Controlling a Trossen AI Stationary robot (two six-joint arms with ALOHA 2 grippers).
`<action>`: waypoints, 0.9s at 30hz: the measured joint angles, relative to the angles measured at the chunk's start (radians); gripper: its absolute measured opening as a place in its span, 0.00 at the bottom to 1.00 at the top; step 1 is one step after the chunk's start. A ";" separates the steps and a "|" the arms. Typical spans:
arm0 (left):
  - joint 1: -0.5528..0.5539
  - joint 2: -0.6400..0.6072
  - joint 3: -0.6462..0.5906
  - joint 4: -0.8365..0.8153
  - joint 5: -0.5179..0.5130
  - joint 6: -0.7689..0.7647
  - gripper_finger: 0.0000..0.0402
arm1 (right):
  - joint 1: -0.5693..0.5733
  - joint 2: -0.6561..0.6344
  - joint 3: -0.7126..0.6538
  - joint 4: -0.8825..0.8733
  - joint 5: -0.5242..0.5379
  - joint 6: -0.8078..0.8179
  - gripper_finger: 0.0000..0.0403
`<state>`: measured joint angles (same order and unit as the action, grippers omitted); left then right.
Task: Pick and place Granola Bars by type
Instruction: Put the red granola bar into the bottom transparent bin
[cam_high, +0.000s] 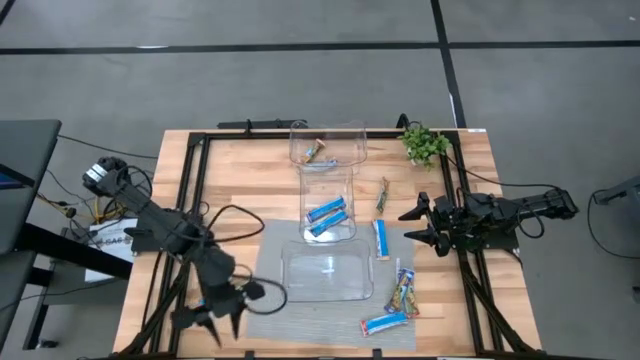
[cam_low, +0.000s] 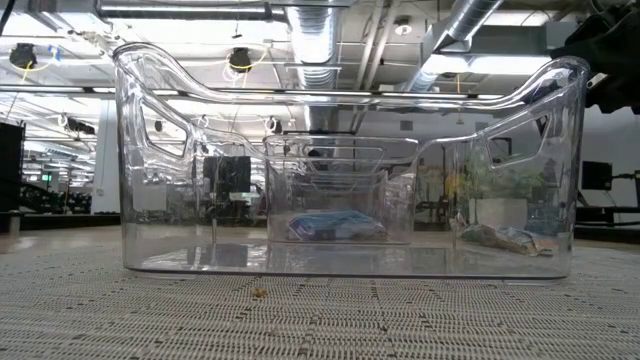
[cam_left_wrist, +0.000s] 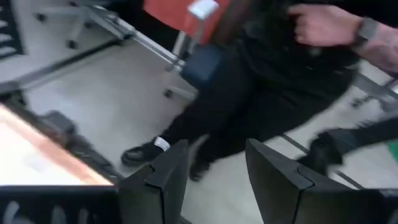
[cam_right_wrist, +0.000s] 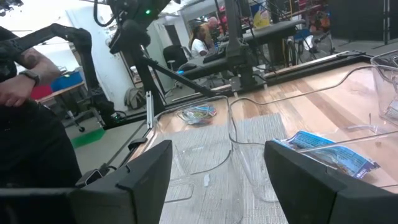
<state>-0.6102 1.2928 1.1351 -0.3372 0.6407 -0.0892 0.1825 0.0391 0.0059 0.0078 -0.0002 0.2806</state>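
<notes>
Nearest bin (cam_low: 345, 180): clear plastic, standing on the grey mat (cam_high: 270, 300) at the front of the table (cam_high: 180, 200); nothing lies in it.
Left gripper (cam_high: 215, 320): at the front left corner of the table, over the edge of the mat; fingers (cam_left_wrist: 165, 180) parted with a narrow gap and holding nothing.
Right gripper (cam_high: 418, 224): at the right side of the table, pointing towards the middle; fingers (cam_right_wrist: 143, 177) spread wide, nothing between them.
Bars close to right gripper: one blue bar (cam_high: 380, 239) lies just beside it on the mat's back edge; a slim dark-green bar (cam_high: 382, 195) lies a little farther back.
Bars in front: a multicoloured bar (cam_high: 404, 292) and a blue one (cam_high: 387, 323) on the table's front right part, near the mat's edge.
Middle bin (cam_high: 328, 200): holds two blue bars (cam_high: 327, 217).
Far bin (cam_high: 325, 145): holds one multicoloured bar (cam_high: 314, 152).
Plant (cam_high: 424, 143): at the back right corner.
Person (cam_left_wrist: 273, 74): in dark clothes, beyond the table in the left wrist view.
</notes>
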 joint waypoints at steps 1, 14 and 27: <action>-0.016 -0.005 0.000 -0.004 0.004 -0.003 0.38 | 0.000 0.000 0.000 0.000 0.000 0.000 0.62; -0.109 -0.040 0.000 -0.362 -0.252 0.081 0.38 | 0.000 0.000 0.000 0.000 0.000 0.000 0.62; -0.160 -0.039 -0.116 -0.556 -0.414 -0.453 0.38 | 0.000 0.000 0.000 0.000 0.000 0.000 0.62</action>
<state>-0.7704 1.2541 1.0191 -0.8935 0.2270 -0.5424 0.1825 0.0391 0.0061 0.0078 -0.0002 0.2806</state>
